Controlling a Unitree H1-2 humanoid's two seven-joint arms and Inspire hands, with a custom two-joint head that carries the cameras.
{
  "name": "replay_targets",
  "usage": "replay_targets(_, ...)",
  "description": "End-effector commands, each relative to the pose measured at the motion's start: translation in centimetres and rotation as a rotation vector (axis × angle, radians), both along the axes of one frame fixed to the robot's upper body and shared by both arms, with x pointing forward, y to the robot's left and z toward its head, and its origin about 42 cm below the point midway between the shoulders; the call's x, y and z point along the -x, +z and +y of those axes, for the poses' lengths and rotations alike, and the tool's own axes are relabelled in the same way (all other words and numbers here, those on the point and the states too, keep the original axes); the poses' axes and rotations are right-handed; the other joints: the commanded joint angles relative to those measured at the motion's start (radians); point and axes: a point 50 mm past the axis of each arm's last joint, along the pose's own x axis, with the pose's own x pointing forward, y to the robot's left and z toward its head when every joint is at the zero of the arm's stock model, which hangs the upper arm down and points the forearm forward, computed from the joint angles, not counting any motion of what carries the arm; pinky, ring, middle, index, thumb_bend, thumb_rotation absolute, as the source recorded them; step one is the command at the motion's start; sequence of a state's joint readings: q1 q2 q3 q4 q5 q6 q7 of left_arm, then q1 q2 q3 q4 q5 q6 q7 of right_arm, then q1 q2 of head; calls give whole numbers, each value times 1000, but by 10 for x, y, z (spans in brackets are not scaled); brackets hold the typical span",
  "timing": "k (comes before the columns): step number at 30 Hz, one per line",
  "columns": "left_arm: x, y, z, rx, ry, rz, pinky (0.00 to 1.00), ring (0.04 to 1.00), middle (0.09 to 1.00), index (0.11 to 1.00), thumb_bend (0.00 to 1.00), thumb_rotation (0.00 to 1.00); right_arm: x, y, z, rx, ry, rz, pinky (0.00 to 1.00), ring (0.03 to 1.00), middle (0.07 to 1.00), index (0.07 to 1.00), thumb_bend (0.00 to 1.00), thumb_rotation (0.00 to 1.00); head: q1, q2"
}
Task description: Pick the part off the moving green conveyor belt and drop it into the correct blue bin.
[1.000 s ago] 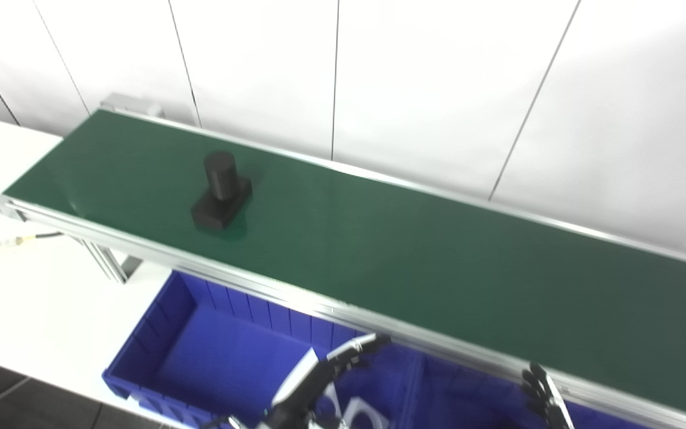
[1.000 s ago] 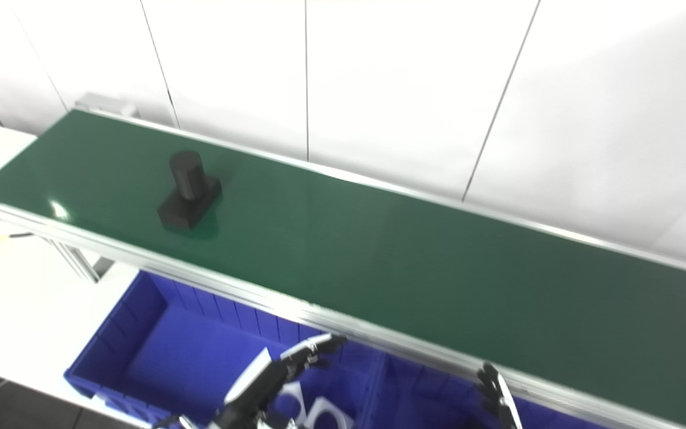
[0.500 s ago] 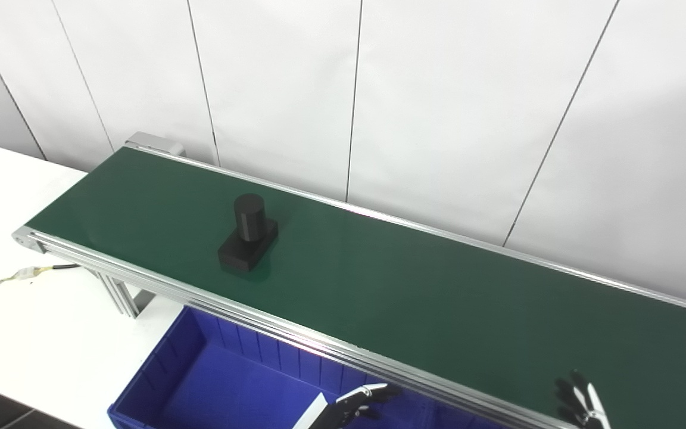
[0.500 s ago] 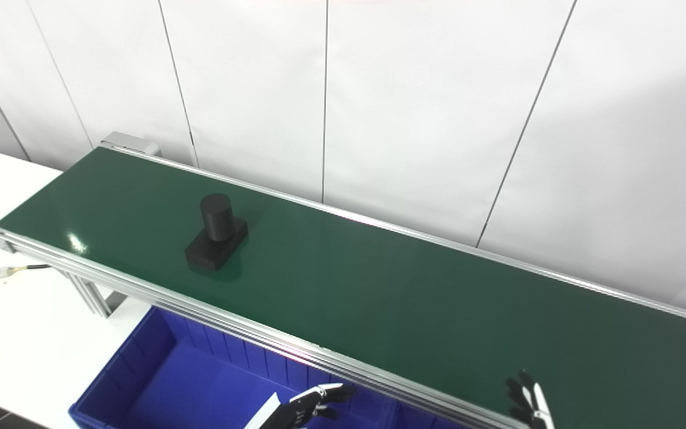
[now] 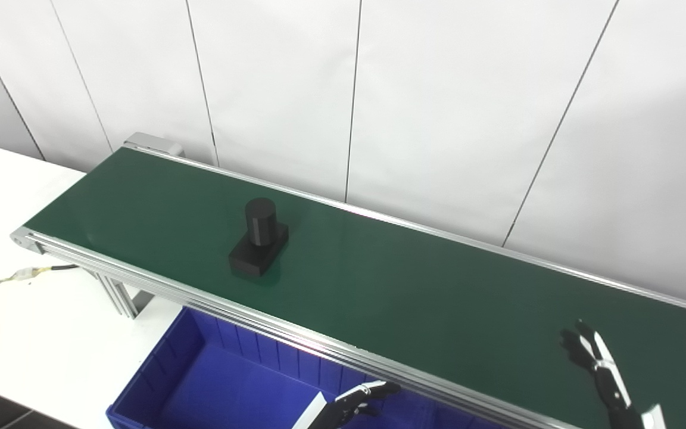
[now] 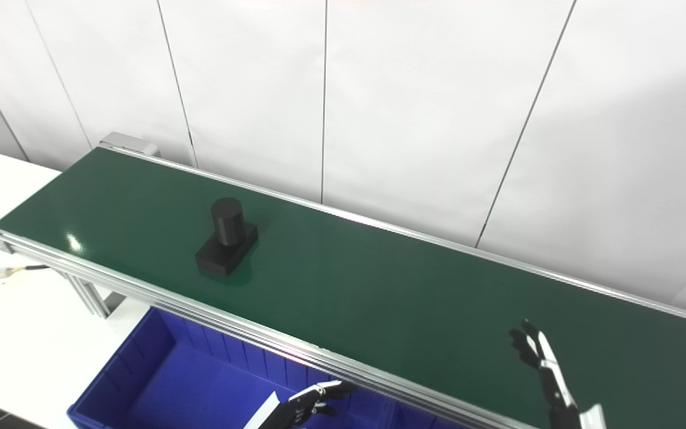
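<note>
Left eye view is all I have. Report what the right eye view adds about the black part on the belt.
Observer: The right eye view shows a bright glare spot on the belt near its left end. It lies left of the black part and apart from it.
Operator: Now report the right hand.
Observer: The right hand is open and holds nothing. It shows against the green belt, and that view has a longer stretch of belt to the hand's right than yours does.
</note>
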State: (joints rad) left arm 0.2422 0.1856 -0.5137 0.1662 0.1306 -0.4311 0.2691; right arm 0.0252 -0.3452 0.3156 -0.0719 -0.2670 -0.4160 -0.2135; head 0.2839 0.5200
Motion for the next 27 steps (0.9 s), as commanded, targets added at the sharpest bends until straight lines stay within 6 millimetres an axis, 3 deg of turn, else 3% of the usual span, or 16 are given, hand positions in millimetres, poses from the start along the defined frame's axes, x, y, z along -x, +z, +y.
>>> replay_targets(1, -5, 10, 1, 34, 13, -64, 777, 868, 890, 831, 1000, 163, -13, 24, 7, -20, 41, -94, 778, 838, 877, 933, 913, 633, -7, 5)
replay_targets(8, -6, 10, 4, 28, 23, -65, 784, 873, 893, 837, 998, 184, -41, 44, 23, -7, 68, -81, 767, 826, 864, 917, 911, 580, -40, 18)
replay_targets(15, -7, 10, 5, 17, 26, -69, 811, 892, 904, 840, 982, 213, -70, 73, 53, 63, 81, -16, 735, 810, 857, 906, 911, 549, -76, 33)
replay_targets(21, -9, 9, 4, 13, 34, -76, 810, 890, 905, 839, 974, 240, -87, 82, 71, 101, 86, 28, 735, 811, 850, 902, 919, 539, -96, 35)
replay_targets(27, -13, 7, 3, 9, 35, -73, 808, 891, 910, 854, 963, 263, -108, 91, 91, 179, 83, 42, 667, 789, 851, 908, 923, 583, -130, 41)
